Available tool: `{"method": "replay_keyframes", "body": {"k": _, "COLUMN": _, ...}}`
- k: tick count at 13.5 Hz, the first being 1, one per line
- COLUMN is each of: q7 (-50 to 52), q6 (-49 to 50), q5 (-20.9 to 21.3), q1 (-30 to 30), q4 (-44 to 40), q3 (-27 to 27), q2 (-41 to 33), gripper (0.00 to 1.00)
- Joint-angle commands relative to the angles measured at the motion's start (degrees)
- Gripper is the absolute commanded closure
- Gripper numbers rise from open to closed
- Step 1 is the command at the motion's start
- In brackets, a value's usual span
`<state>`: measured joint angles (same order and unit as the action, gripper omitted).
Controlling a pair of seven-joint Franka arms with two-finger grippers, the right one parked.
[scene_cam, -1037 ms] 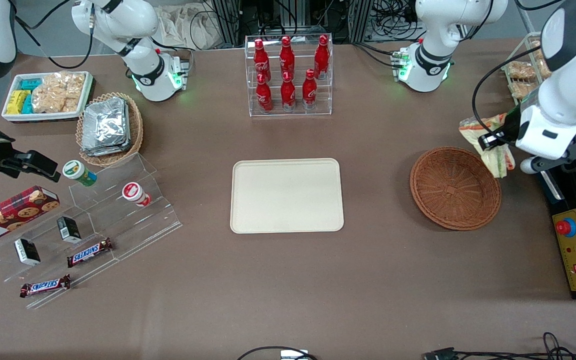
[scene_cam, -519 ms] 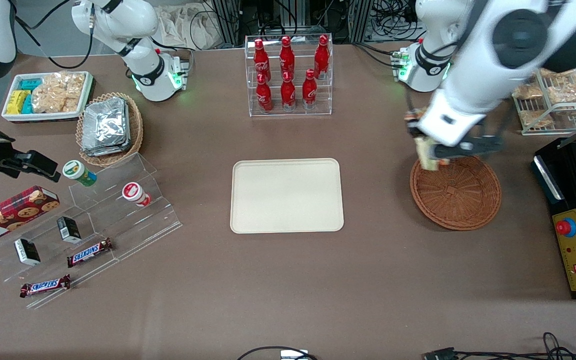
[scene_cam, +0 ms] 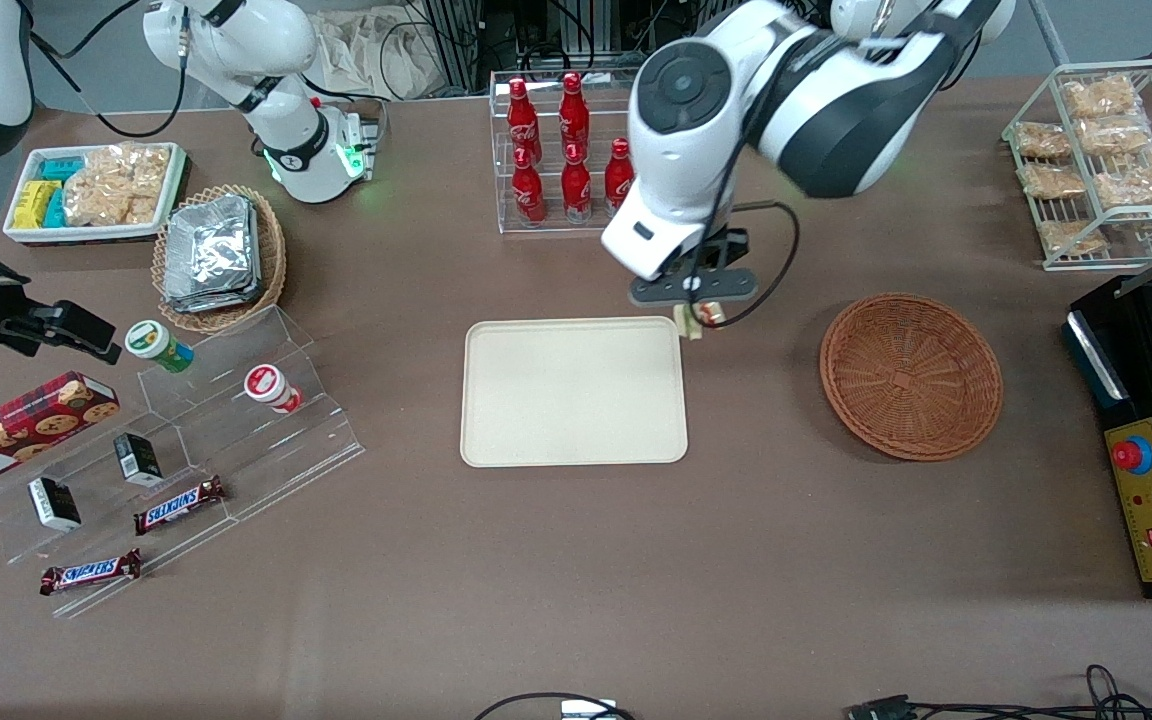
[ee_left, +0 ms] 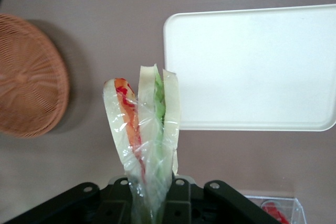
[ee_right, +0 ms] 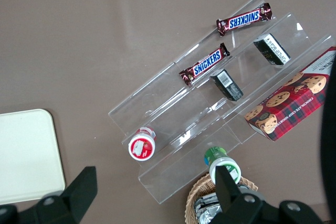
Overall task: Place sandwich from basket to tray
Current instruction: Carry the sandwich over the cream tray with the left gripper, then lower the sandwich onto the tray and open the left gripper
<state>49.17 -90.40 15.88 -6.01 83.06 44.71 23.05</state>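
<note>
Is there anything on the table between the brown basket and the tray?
No, only bare table lies between the basket and the tray, as the front view shows. The gripper hangs above the tray's corner nearest the basket, shut on the sandwich.

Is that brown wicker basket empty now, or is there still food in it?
Empty: the basket shows only bare weave. The sandwich is out, clamped in the gripper above the tray corner.

sandwich [ee_left: 143, 140] base hidden inside end effector [ee_left: 149, 203] (fingertips unseen), basket [ee_left: 26, 77] cut by frame edge
</note>
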Motion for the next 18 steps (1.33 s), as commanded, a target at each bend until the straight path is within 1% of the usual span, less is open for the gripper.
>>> {"method": "replay_keyframes", "body": {"k": 1, "q7": 0.5, "q6": -11.2, "q5": 3.2, "q1": 0.7, "q4": 6.6, "q3": 0.9, "q2": 3.8, "gripper": 0.93}}
{"method": "replay_keyframes", "body": {"k": 3, "q7": 1.0, "q6": -20.4, "q5": 7.4, "q1": 0.7, "q4": 12.0, "q3": -0.1, "q2": 6.9, "gripper": 0.93}}
{"method": "replay_keyframes", "body": {"k": 7, "q7": 2.0, "q6": -26.8, "q5": 18.1, "q1": 0.6, "q4": 12.8, "q3": -1.4, "q2": 16.0, "gripper": 0.93}}
{"method": "replay_keyframes", "body": {"k": 10, "q7": 4.7, "q6": -31.3, "q5": 21.8, "q1": 0.5, "q4": 13.2, "q3": -2.0, "q2": 20.4, "gripper": 0.93}}
{"method": "replay_keyframes", "body": {"k": 12, "q7": 7.2, "q6": -33.6, "q5": 22.2, "q1": 0.4, "q4": 13.3, "q3": -2.9, "q2": 21.6, "gripper": 0.93}}
{"method": "replay_keyframes", "body": {"k": 14, "q7": 7.5, "q6": -34.1, "q5": 22.2, "q1": 0.4, "q4": 13.3, "q3": -3.0, "q2": 21.9, "gripper": 0.93}}
{"method": "replay_keyframes", "body": {"k": 15, "q7": 7.6, "q6": -34.1, "q5": 22.2, "q1": 0.4, "q4": 13.3, "q3": -3.0, "q2": 22.1, "gripper": 0.84}}
{"method": "replay_keyframes", "body": {"k": 16, "q7": 7.7, "q6": -34.1, "q5": 22.2, "q1": 0.4, "q4": 13.3, "q3": -3.0, "q2": 22.2, "gripper": 0.61}}
{"method": "replay_keyframes", "body": {"k": 17, "q7": 8.3, "q6": -34.1, "q5": 21.6, "q1": 0.4, "q4": 13.2, "q3": -3.1, "q2": 22.2, "gripper": 0.10}}
{"method": "replay_keyframes", "body": {"k": 18, "q7": 9.5, "q6": -34.1, "q5": 21.7, "q1": 0.4, "q4": 13.3, "q3": -3.1, "q2": 22.2, "gripper": 0.00}}
